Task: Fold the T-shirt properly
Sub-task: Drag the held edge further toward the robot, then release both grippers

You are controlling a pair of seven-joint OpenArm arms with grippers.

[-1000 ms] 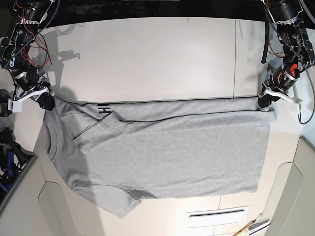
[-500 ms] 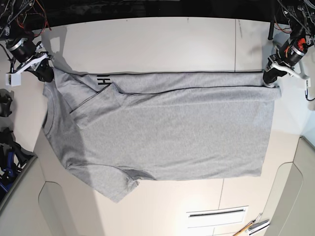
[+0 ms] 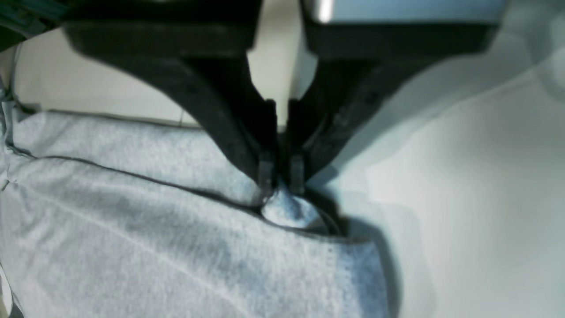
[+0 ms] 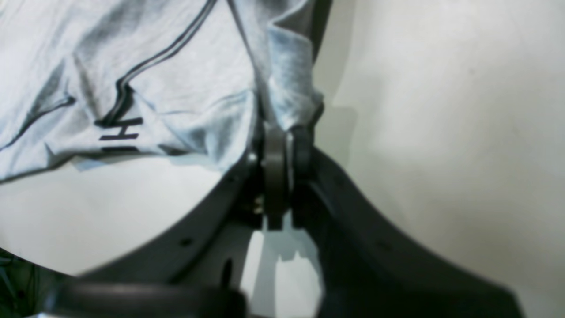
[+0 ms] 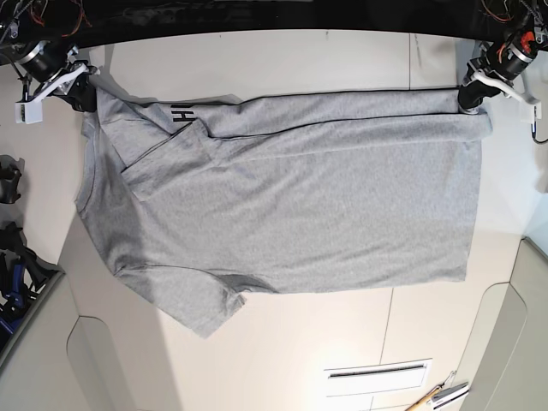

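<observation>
The heather-grey T-shirt [image 5: 291,197] lies spread across the white table [image 5: 282,60], neck toward the left, hem toward the right. Its far edge is folded over, showing black lettering [image 5: 180,115]. My left gripper [image 5: 470,99] is shut on the far hem corner of the T-shirt [image 3: 289,207] at the top right. At the top left, my right gripper [image 5: 84,97] is shut on the far shoulder edge of the T-shirt [image 4: 287,101]. Black letters [image 4: 121,134] show beside it in the right wrist view.
The table's dark far edge [image 5: 257,21] runs just behind both grippers. A white vent strip [image 5: 377,372] and a pencil-like tool [image 5: 437,397] lie near the front right. Dark equipment [image 5: 13,257] stands off the table's left side.
Both grippers have moved toward the far edge of the table, dragging the T-shirt's folded edge and the whole garment with them.
</observation>
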